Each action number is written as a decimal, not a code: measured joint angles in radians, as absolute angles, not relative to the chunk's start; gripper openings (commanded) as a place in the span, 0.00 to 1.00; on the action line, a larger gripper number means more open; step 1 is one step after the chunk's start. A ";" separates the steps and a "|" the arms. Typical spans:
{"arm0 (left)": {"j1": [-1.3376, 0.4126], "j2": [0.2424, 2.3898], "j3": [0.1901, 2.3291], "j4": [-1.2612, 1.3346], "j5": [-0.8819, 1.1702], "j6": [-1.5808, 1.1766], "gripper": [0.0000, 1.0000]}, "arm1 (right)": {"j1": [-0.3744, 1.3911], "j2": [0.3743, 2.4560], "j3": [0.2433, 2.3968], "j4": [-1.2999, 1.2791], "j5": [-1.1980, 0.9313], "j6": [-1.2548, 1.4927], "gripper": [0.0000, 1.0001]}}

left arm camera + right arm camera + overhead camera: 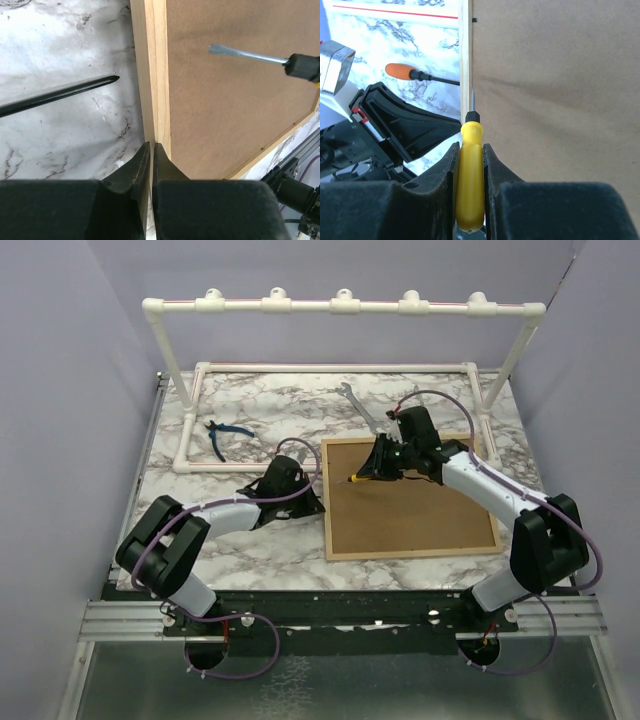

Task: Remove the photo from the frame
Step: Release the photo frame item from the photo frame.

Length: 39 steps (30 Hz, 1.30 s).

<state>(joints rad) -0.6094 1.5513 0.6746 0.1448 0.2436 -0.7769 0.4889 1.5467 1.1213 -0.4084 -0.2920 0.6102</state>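
Note:
The frame lies face down on the marble table, its brown fibreboard back up inside thin light-wood edging. The photo is hidden under that back. My left gripper is shut, its fingertips at the frame's left wooden edge. My right gripper is shut on a yellow-handled screwdriver. It hovers over the board near the frame's left side. The screwdriver's steel blade hangs just above the backing and points toward the left edging.
An orange-handled screwdriver lies on the marble left of the frame, its dark shaft pointing at the edging. Blue-handled pliers and a wrench lie further back. A white PVC pipe rack spans the rear.

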 measured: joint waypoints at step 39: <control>-0.449 1.694 0.906 0.201 0.301 -0.675 0.30 | 0.183 1.937 1.097 0.162 -0.906 0.606 0.00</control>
<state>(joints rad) -0.4492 1.6936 0.9062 0.2012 0.3012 -0.6754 0.1829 1.9373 1.0966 0.1619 -0.9062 0.6060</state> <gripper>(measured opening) 0.302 0.203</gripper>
